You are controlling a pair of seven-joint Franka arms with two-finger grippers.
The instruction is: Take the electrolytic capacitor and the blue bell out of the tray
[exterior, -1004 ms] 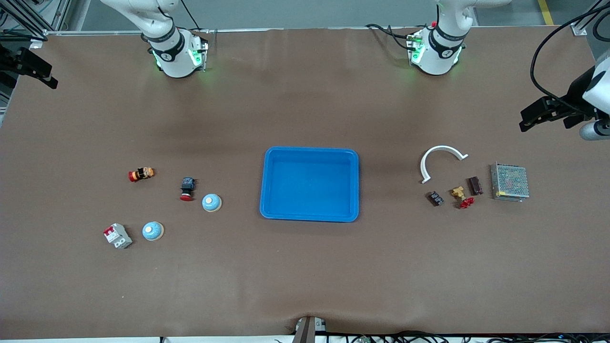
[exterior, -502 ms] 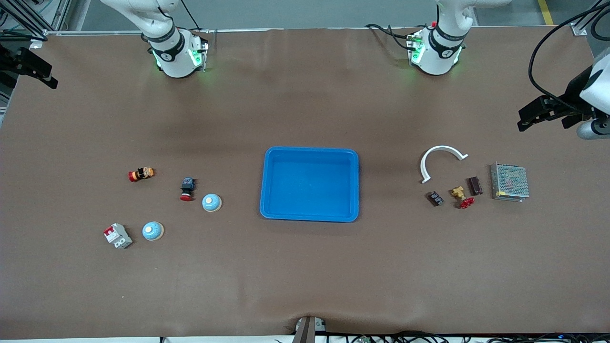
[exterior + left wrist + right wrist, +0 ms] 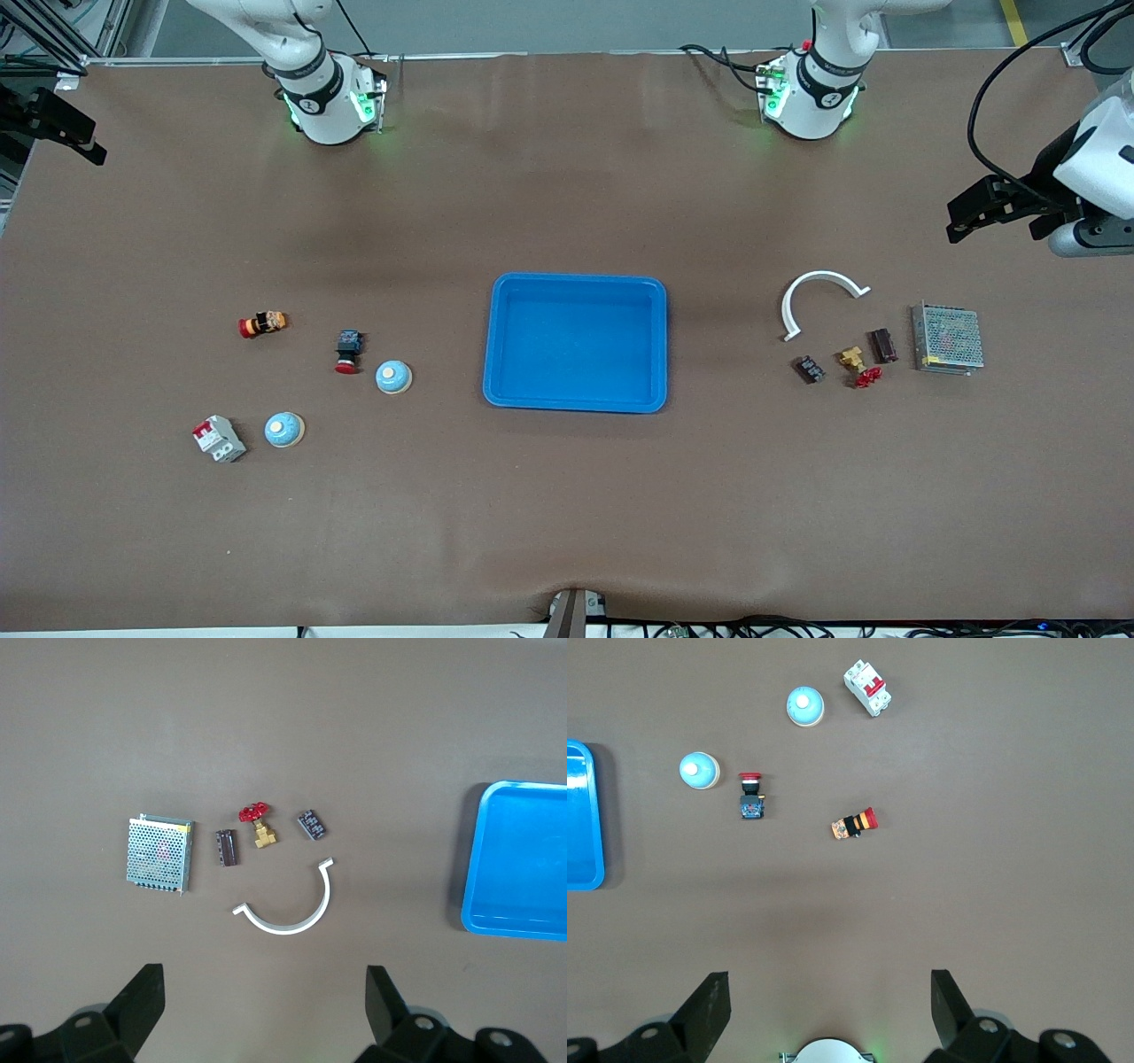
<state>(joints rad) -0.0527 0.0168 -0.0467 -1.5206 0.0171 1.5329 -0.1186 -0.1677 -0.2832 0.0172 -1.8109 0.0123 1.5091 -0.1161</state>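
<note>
Blue tray: the bright blue shallow rectangular plastic tray [image 3: 576,342] with rounded corners and a raised rim sits mid-table; its floor is bare, nothing lies in it.
Blue bells: two pale blue dome-shaped bells rest on the brown table mat toward the right arm's end, one [image 3: 393,377] near the tray, the other [image 3: 284,429] nearer the front camera, just beside a white-and-red circuit breaker [image 3: 219,439].
Capacitor: no part can be surely named the electrolytic capacitor; a dark brown block-shaped part [image 3: 882,345] lies toward the left arm's end, beside a brass valve with a red handle [image 3: 859,366] and a small black component [image 3: 808,369].
Other container: a grey metal mesh box [image 3: 948,338] stands closed near those parts; its contents are hidden.
Left gripper: the left gripper [image 3: 266,1001] hangs high over the white curved plastic clip [image 3: 288,908], fingers wide apart, holding nothing.
Right gripper: the right gripper [image 3: 828,1005] hangs over bare mat near the orange-and-red push button [image 3: 855,824], fingers spread, empty.
Step in hand: judging by the empty tray, both removals look done; this reads as the closing stage.
Next move: probably none beyond parking both arms clear of the table parts.
</note>
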